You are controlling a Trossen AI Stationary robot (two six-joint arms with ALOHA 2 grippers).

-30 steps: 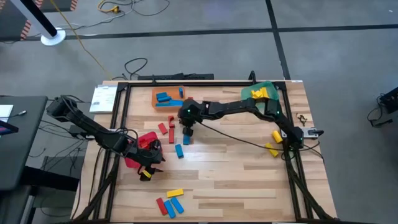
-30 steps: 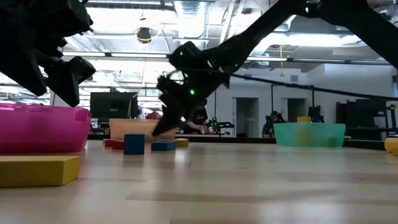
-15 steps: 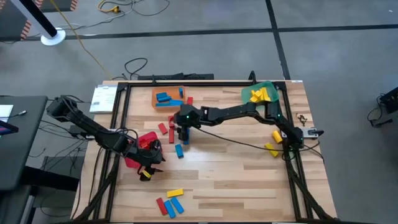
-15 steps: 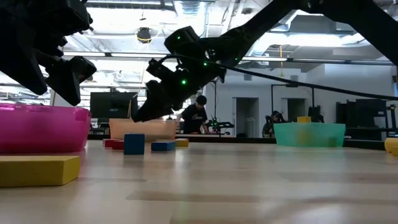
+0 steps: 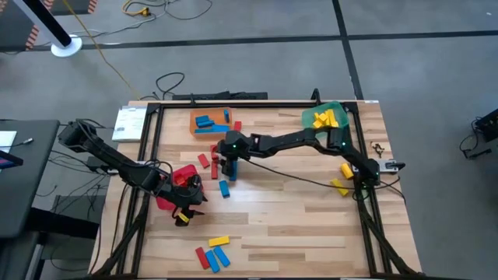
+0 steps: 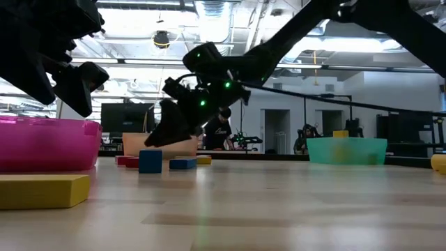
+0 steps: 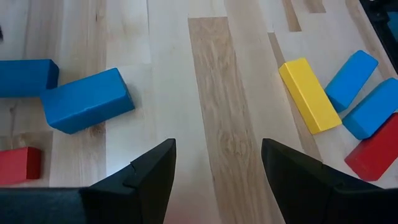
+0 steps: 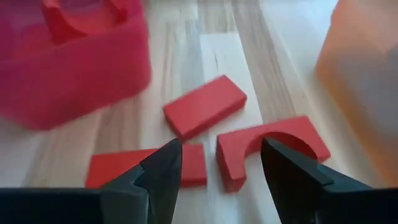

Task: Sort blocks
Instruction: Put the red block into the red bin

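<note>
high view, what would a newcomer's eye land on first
Probably the right arm stretched across the table's middle, its open right gripper poised over scattered red blocks near the orange bin. Next, the bright red bin at the near left, where the open left gripper waits beside it.

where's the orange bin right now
In the high view the orange plastic bin sits at the table's far edge, left of centre, holding blue blocks, just beyond the right gripper.

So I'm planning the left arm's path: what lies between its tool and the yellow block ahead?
In the left wrist view, only bare wooden table lies between the open left tool and the yellow block.
</note>
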